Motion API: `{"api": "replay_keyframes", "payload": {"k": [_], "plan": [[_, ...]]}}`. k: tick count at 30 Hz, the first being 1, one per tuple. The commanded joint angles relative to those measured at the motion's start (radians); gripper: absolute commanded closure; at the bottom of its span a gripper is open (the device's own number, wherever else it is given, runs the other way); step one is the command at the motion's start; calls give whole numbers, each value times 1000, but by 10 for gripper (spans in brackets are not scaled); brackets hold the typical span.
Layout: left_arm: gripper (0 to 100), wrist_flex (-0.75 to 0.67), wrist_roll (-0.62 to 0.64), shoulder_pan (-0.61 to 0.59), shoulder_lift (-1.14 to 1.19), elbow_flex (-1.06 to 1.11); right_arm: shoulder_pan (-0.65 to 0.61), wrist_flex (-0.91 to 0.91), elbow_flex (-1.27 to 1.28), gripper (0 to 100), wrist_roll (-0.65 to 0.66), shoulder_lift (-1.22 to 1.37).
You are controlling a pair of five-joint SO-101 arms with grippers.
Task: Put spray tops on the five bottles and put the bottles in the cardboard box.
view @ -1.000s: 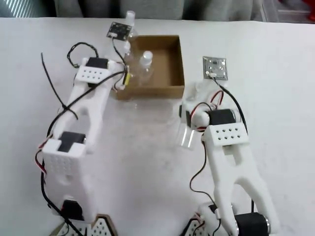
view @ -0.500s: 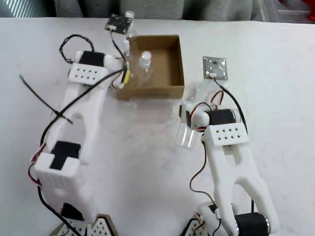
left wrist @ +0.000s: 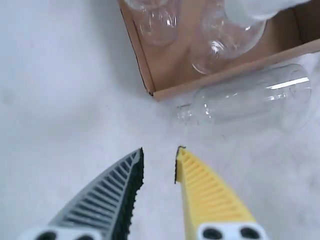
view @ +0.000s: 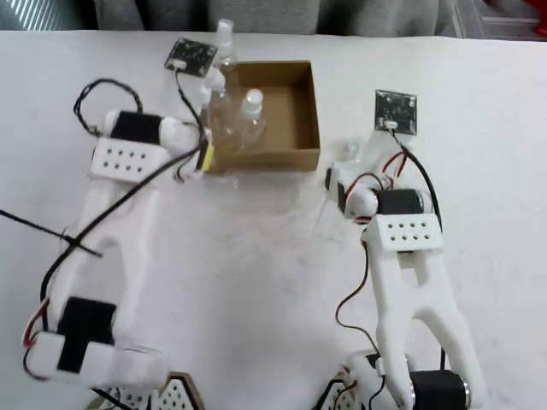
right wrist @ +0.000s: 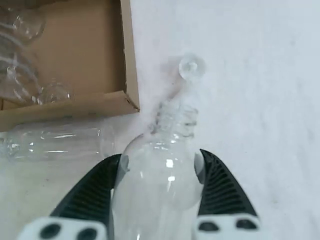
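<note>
White table [view: 256, 282], cardboard box [view: 313, 102] at its far side. Right gripper [right wrist: 160, 157] pinched a topless clear bottle [right wrist: 160, 195] near its shoulder, just beside the box. Left gripper [left wrist: 159, 150] was spread, empty, near a second bottle [left wrist: 250, 100] lying along the box wall. Likely light, slick, squashy: grip mid-body, gently.

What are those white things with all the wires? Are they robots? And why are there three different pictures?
Yes, those are two white robot arms at a white table. One picture looks down from above; the other two come from little cameras on each arm's wrist. Each arm ends in a gripper, like a pincer. The right gripper squeezes a clear plastic bottle with no top. The left gripper is open and empty. The brown cardboard box holds more clear bottles, at least two wearing white spray tops. An uncapped bottle lies on the table beside the box.
</note>
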Motion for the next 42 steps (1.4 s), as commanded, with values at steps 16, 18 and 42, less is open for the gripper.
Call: {"api": "replay_keyframes", "payload": {"k": [16,18,42], "plan": [[876,-489,110,-33,-659,911,-2,-495,51,981,12,-35],[876,-514,110,-47,-711,984,-4,-610,84,981,11,-35],[876,-683,103,-99,-1127,1398,-111,-1382,-91,981,12,427]]}}
